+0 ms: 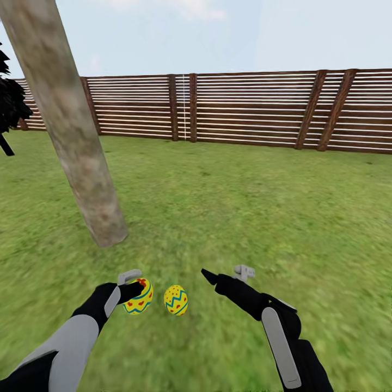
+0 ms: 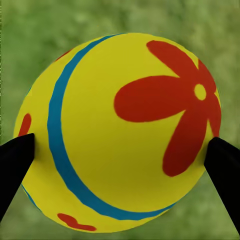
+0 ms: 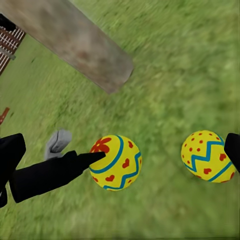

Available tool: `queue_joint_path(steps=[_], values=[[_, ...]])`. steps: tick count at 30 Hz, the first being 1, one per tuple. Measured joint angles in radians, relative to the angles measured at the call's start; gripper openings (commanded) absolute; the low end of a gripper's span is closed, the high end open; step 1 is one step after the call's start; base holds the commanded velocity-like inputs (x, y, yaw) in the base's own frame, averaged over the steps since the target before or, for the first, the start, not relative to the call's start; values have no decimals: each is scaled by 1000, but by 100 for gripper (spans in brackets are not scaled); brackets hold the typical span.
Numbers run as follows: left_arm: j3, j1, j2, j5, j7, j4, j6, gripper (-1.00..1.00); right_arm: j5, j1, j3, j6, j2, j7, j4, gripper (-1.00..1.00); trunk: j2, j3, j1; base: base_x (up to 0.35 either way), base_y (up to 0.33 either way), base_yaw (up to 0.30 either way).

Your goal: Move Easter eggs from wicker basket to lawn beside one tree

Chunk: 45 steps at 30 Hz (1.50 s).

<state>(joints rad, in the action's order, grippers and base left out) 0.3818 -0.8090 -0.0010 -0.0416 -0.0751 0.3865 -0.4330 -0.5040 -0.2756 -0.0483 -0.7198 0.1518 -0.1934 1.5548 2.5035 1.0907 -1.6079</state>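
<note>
The left arm is reaching low over the lawn (image 1: 228,218), its left gripper (image 1: 132,292) pinching one Easter egg (image 1: 139,297) between both fingertips — seemingly just above the grass. A second egg (image 1: 176,300) is lying just beside it. The right gripper (image 1: 209,276) is hovering near that egg, parted and holding nothing. The tree (image 1: 68,125) trunk is rising close behind — the fence (image 1: 245,106) well beyond.

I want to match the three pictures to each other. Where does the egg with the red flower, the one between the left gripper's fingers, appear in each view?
Head view: the flower egg is low, left of centre, at the left gripper.
Left wrist view: the egg is in the middle, between both black fingertips.
Right wrist view: it is low, near the centre.
Shared landmark: the tree trunk.
</note>
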Motion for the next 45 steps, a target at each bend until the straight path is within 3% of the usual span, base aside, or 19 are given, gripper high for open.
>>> queue_joint_path(steps=[45], values=[[-3,0,-2,0,4,0,14,-100,-1,0,1,1,1,2,-3,100,11,174,-20,0,0,0]])
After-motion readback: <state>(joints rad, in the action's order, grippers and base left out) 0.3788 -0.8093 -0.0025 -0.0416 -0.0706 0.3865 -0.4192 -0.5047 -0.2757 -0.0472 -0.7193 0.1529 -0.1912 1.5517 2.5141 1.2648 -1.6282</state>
